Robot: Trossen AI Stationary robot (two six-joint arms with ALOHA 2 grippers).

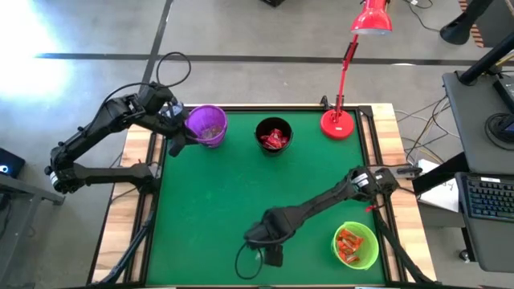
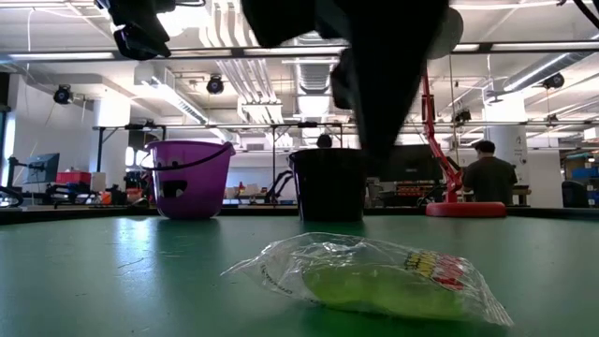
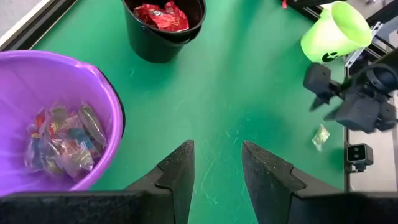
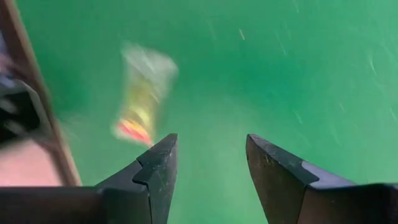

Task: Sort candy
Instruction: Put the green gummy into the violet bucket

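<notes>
Surface: green mat laid over a wooden table, workshop behind
Right gripper: jaws spread, empty, held low near the mat's front edge, apparently to take the last loose sweet
Pale green candy: lying on the mat just beside it
Left gripper: parted, empty, waiting by the purple cup at the far left corner
Cups: sorted candy kept by colour in purple, black and green

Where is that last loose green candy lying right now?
The green candy lies on the green mat's near edge, under the open right gripper, left of the green cup.

Bright overhead light; floor glare; right wrist view motion-blurred, candy perhaps pale green.
</notes>
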